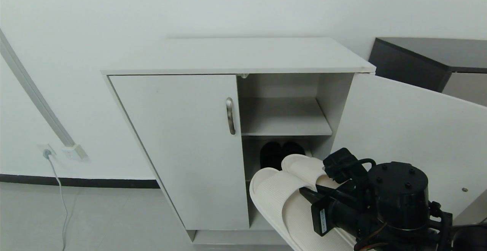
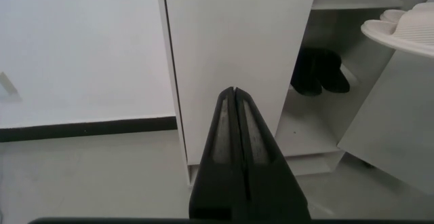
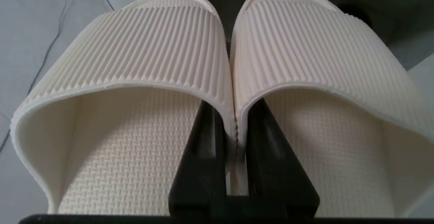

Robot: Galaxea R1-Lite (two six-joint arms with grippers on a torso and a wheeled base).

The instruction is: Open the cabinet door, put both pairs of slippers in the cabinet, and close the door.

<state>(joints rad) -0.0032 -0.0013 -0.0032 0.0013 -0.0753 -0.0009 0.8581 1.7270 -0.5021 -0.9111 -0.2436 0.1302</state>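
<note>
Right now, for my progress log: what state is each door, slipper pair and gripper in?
right door: open.
left door: shut.
black slippers: inside, in the lower compartment.
cream slippers: held before the opening, not yet inside.
right gripper: shut on cream slippers.
left gripper: shut, empty.

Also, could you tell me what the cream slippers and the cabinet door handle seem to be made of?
Cream slippers: probably soft moulded foam with a matte finish, judging by the thick ribbed straps and embossed footbeds. Door handle: looks like brushed metal, going by its dull silvery sheen.
</note>
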